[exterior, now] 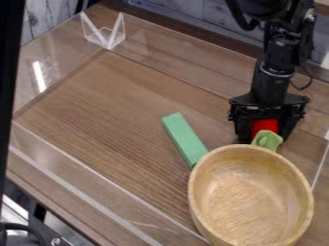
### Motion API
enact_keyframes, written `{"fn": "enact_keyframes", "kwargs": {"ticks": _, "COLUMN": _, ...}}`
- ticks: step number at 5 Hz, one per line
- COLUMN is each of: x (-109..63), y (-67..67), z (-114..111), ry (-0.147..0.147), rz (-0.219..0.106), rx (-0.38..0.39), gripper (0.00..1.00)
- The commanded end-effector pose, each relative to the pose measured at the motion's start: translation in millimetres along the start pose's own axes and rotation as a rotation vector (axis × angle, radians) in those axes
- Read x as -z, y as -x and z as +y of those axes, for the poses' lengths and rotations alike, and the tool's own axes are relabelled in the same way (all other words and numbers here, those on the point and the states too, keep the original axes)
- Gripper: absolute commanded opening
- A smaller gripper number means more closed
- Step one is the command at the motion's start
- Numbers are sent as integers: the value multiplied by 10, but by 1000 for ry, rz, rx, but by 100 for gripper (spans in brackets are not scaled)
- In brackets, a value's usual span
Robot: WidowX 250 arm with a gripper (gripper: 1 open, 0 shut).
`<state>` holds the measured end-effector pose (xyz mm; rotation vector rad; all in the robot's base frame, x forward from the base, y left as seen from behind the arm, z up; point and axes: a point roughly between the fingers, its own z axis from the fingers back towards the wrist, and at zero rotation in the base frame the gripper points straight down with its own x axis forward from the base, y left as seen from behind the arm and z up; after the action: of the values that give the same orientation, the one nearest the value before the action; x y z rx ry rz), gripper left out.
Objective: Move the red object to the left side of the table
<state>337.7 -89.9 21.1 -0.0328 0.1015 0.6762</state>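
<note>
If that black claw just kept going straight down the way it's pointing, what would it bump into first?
Most likely the table: the gripper points straight down with its jaws closed on the red object. The table lies just beneath. Whether the gripper already touches the table is hard to tell from this one view.
</note>
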Motion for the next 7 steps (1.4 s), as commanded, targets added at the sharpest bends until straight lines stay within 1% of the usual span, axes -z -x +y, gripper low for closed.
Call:
{"fn": "enact_keyframes", "kwargs": {"ticks": 1, "x": -122, "y": -78, "z": -70, "ry": 25, "rz": -38, "rx": -4, "gripper": 100}}
{"fn": "enact_keyframes", "kwargs": {"ticks": 4, "x": -100, "y": -103, "z": -54, "ry": -15, "rz": -53, "rx": -36, "gripper": 100}}
{"fn": "enact_keyframes", "kwargs": {"ticks": 7, "x": -75, "y": -108, "z": -28, "ry": -50, "rz": -55, "rx": -73, "gripper": 100}}
